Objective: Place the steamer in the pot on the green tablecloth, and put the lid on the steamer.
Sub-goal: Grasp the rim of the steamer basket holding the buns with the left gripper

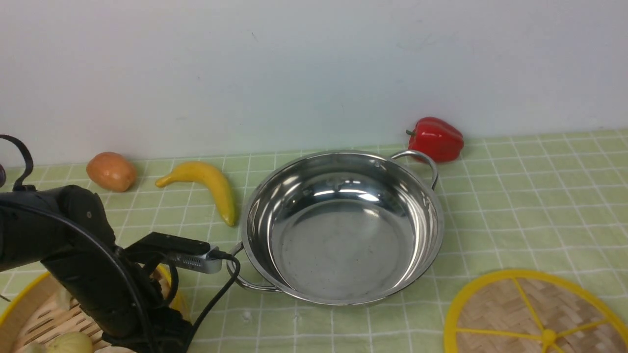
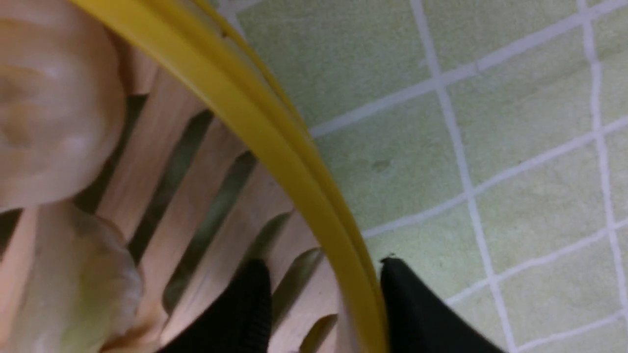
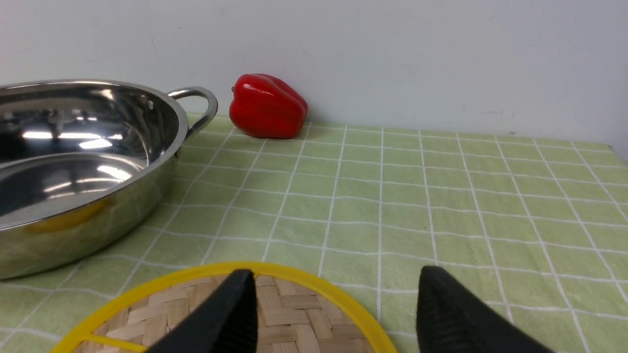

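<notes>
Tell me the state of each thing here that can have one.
pot: empty, upright on the tablecloth.
steamer: uncovered, buns inside, outside the pot.
lid: flat on the tablecloth, off the steamer.
left claw: open, straddling the steamer's rim.
right claw: open, above the lid's edge.

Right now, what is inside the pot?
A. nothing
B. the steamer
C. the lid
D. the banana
A: the pot shows only its bare, shiny floor. The steamer sits at the near left and the lid at the near right, both outside it.
</notes>
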{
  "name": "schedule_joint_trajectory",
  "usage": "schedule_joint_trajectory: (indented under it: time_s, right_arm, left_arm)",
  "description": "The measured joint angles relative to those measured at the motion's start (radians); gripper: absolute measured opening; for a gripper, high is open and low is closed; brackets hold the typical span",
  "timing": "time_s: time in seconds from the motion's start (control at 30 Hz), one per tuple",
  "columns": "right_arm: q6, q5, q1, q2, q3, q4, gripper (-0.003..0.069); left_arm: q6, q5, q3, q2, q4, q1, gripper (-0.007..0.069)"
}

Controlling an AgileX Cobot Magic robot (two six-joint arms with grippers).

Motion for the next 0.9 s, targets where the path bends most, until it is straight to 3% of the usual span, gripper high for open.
schedule_joint_trajectory:
  time_s: [0.1,0.13,0.5,0.7,0.9]
  right_arm:
    - [0.000,0.000,0.000,0.000,0.000,0.000,0.0437]
    - [0.000,0.000,0.000,0.000,0.000,0.000,0.0437]
    - [0.000,0.000,0.000,0.000,0.000,0.000,0.0437]
    - [0.000,0.000,0.000,0.000,0.000,0.000,0.0437]
    - [0.000,0.000,0.000,0.000,0.000,0.000,0.0437]
  left_arm:
    - [-0.014,0.028,-0.002,0.005,-0.017,-0.001,0.0061]
    - [-0.021,0.034,-0.003,0.005,-0.017,-0.001,0.0051]
    - [-0.001,0.200,-0.085,0.005,0.021,-0.001,0.0048]
    - [-0.013,0.326,-0.253,0.005,-0.007,-0.001,0.0029]
    - [-0.002,0.344,-0.459,0.005,-0.031,-0.003,0.0029]
